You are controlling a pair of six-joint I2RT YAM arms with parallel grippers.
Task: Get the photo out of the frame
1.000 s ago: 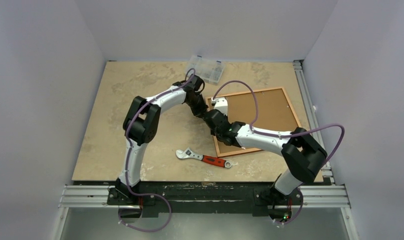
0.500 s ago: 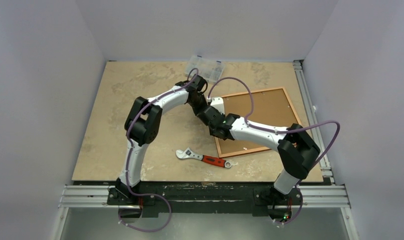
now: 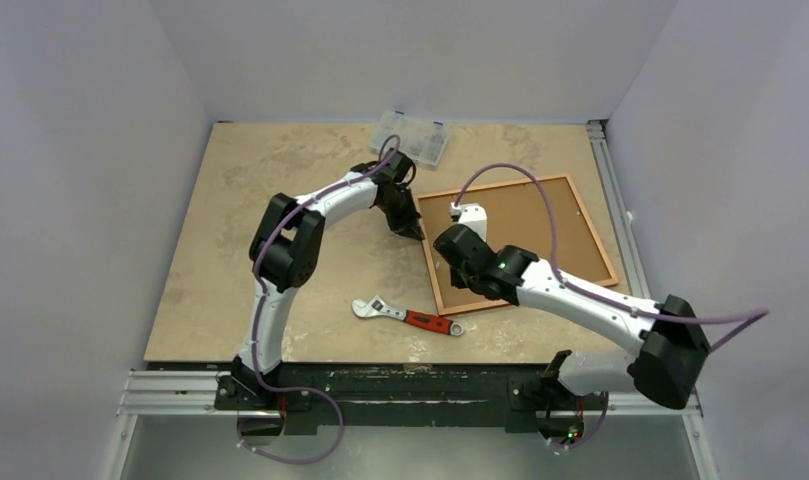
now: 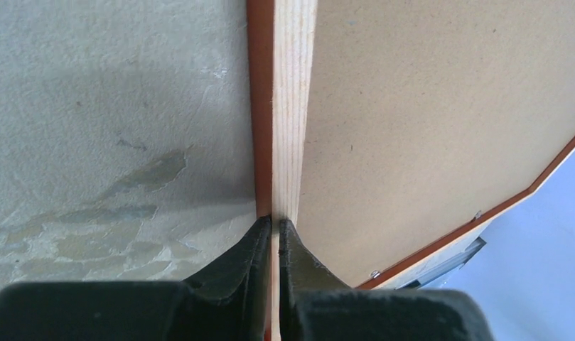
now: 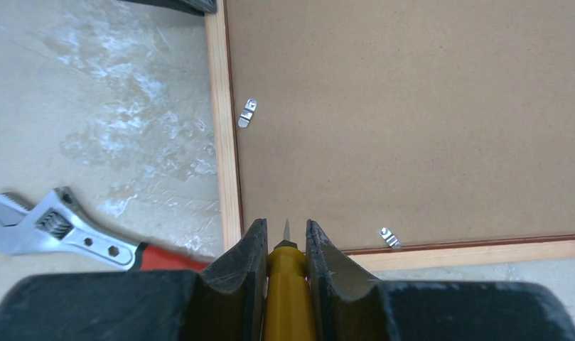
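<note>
Overhead, the frame [image 3: 592, 232] lies back-up on the tabletop [image 3: 280, 180], with the photo hidden under the backing [image 3: 525, 215]. Left wrist: the left hand [image 4: 275, 224] rests nearly closed on the frame's rail, evidently to steady it. Right wrist: the right hand [image 5: 284, 231] grips a screwdriver [image 5: 288, 298], presumably to turn the clips [image 5: 248, 113].

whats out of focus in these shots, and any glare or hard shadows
Left wrist: left gripper soft at the bottom edge, frame rail sharp, soft shadow on the table beside it. Right wrist: right gripper and yellow tool blurred, wrench sharp. Top external: even light, no glare, only faint shadows.
</note>
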